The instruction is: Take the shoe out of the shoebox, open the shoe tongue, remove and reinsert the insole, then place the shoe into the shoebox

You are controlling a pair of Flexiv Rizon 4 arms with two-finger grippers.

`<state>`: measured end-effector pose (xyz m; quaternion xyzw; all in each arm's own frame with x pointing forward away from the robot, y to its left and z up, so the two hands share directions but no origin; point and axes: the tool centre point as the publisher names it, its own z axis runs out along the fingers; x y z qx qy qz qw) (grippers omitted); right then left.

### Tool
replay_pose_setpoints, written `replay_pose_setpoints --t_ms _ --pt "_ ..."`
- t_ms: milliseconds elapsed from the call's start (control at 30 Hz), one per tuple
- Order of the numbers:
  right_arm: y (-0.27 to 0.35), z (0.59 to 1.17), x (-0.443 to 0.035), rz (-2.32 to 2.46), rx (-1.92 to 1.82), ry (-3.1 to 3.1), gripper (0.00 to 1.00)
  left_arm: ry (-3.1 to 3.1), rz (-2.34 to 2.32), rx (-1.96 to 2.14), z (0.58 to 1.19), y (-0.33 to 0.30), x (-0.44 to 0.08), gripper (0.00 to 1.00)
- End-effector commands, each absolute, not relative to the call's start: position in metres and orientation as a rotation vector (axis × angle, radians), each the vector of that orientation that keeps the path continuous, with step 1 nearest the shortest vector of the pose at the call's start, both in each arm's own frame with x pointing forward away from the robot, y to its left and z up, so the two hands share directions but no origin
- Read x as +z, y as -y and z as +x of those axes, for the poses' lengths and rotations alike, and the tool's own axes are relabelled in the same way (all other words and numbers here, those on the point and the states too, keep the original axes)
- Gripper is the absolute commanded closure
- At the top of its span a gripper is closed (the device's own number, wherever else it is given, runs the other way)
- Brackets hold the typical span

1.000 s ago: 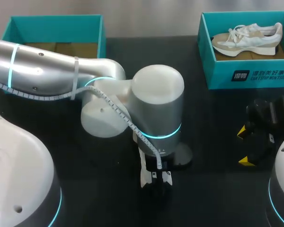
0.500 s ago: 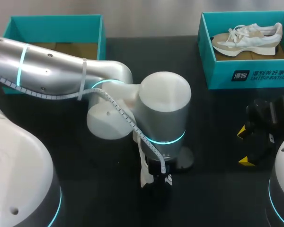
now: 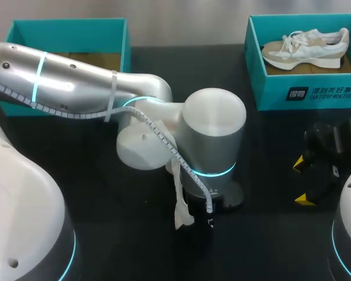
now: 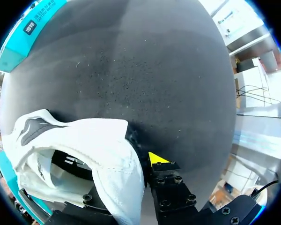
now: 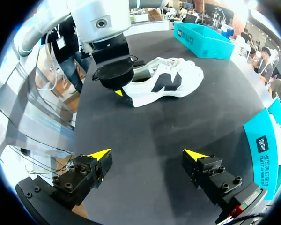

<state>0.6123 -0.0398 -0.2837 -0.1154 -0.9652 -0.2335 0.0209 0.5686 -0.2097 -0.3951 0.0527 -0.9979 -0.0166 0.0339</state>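
Note:
A white shoe with dark side panels [image 5: 164,84] lies on the black table near its middle. My left gripper [image 5: 116,89] points straight down at the shoe's heel end. In the left wrist view the white heel collar [image 4: 103,150] is pinched between the fingers of the left gripper [image 4: 138,159]: one yellow tip presses its outside and the other finger is hidden inside the shoe. From above, the left wrist covers most of the shoe, so only a white edge [image 3: 179,208] shows. My right gripper [image 5: 146,154] hangs open over bare table, well clear of the shoe.
A teal shoebox [image 3: 307,93] at the back right holds a second, white and beige shoe [image 3: 304,47]. Another teal shoebox [image 3: 64,26] stands at the back left. My right gripper [image 3: 302,182] sits near the table's right edge.
My left arm has shifted to the right and a little toward the front over the shoe. The right arm has not moved.

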Motion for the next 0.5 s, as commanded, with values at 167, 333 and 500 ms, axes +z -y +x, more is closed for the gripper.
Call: replay_pose_setpoints --t_ms 167,333,500 --pt "0.039 0.612 -0.284 -0.359 -0.719 2.995 0.0 3.063 0.185 -0.053 0.576 0.209 -0.379 1.0" --pt "0.039 0.612 -0.284 -0.359 -0.719 2.995 0.0 3.07 0.177 -0.062 0.587 0.208 -0.357 1.0" --pt "0.039 0.612 -0.284 -0.359 -0.719 2.995 0.0 3.085 0.155 -0.084 0.594 0.206 -0.319 1.0"
